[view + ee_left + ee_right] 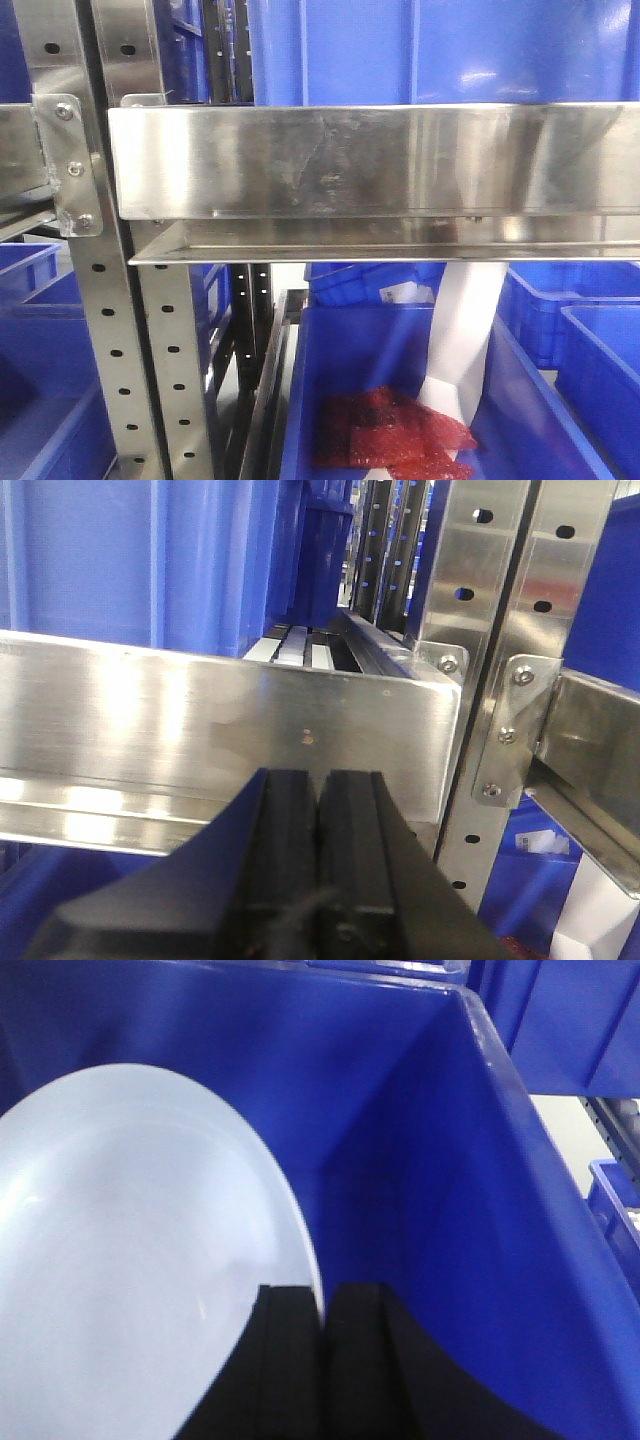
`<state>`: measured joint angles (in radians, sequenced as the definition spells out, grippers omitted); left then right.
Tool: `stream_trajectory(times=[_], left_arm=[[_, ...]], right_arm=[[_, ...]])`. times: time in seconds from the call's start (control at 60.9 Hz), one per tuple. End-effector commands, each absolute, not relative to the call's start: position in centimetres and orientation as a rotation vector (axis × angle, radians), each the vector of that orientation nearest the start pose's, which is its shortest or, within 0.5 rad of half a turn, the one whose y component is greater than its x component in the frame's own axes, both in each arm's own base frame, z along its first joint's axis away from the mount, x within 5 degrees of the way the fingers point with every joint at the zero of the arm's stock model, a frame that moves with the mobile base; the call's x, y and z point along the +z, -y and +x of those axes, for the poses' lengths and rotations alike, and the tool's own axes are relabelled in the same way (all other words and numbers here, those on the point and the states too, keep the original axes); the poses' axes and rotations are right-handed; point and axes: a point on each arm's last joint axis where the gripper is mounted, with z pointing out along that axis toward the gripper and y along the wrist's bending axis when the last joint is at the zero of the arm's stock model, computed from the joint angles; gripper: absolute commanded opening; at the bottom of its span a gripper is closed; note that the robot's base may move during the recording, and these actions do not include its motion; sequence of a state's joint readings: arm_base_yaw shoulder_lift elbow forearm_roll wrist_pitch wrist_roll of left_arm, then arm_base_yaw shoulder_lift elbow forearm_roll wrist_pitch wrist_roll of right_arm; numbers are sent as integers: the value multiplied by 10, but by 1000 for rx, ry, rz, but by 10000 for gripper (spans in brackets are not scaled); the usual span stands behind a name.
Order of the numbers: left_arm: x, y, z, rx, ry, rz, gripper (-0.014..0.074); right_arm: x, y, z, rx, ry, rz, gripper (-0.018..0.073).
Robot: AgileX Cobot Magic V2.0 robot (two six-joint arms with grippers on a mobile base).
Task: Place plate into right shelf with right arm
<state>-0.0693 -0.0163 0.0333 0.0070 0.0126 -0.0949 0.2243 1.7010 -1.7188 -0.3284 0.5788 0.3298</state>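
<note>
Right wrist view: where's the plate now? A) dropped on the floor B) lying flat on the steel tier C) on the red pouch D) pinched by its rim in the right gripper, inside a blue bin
D: the plate rim sits between the right gripper fingers, with blue bin walls around it.

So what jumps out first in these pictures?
Probably the white plate, pinched by its rim in the right gripper inside a deep blue bin. Next, the shiny steel shelf that fills the front view, blue bins above and below it. One lower bin holds something red.
</note>
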Motion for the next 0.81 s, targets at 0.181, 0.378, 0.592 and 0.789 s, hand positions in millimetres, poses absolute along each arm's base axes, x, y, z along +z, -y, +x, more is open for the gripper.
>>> stream_trajectory(times=[0.181, 0.378, 0.592, 0.789], left_arm=[[208, 4, 55, -134, -1422, -17, -47], [208, 4, 55, -134, -1422, -17, -47], [208, 4, 55, -134, -1422, -17, -47], [208, 4, 55, -134, -1422, -17, -47]], right_arm=[[455, -68, 377, 11, -1832, -61, 606], [484, -61, 346, 52, -1785, -23, 601], [518, -47, 286, 64, -1757, 19, 400], [518, -32, 219, 75, -1707, 19, 129]])
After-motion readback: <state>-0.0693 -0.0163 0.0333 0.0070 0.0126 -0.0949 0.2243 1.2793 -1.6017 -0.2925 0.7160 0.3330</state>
